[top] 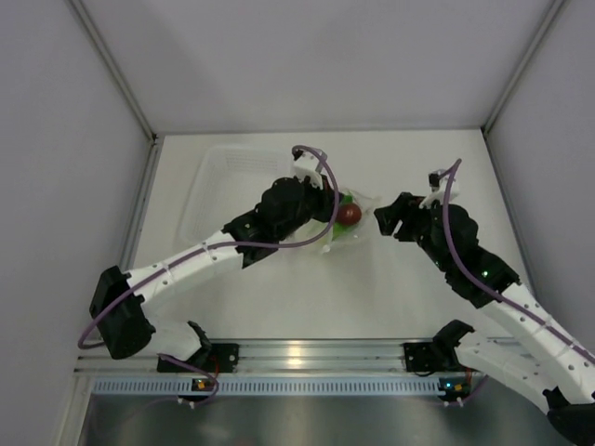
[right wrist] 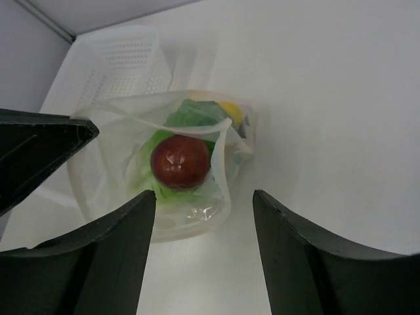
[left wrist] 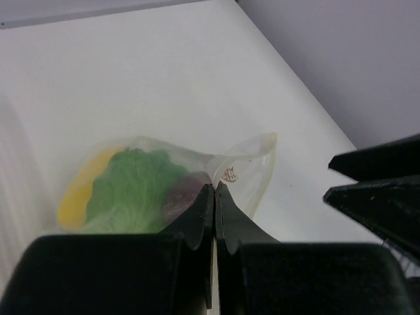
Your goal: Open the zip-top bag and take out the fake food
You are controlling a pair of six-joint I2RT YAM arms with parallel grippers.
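The floppy clear plastic zip-top bag point(right wrist: 108, 164) at the middle of the frame is colourless and see-through; inside it show a glossy dark red round toy fruit point(right wrist: 180, 162), a green toy lettuce leaf point(left wrist: 131, 190) and a yellow toy piece point(left wrist: 75, 193); the rigid whitish plastic tray point(right wrist: 118, 62) at the upper left has rows of small dots; the flat table point(right wrist: 341, 98) is white.

Robotics lab test cell: a left arm point(top: 186, 260) and a right arm point(top: 521, 311), both white and black, bolted to an aluminium rail point(top: 316, 353) at the near edge of a white table point(top: 279, 297), enclosed by plain grey panel walls point(top: 325, 56), purple cables point(top: 327, 181) looped along both arms
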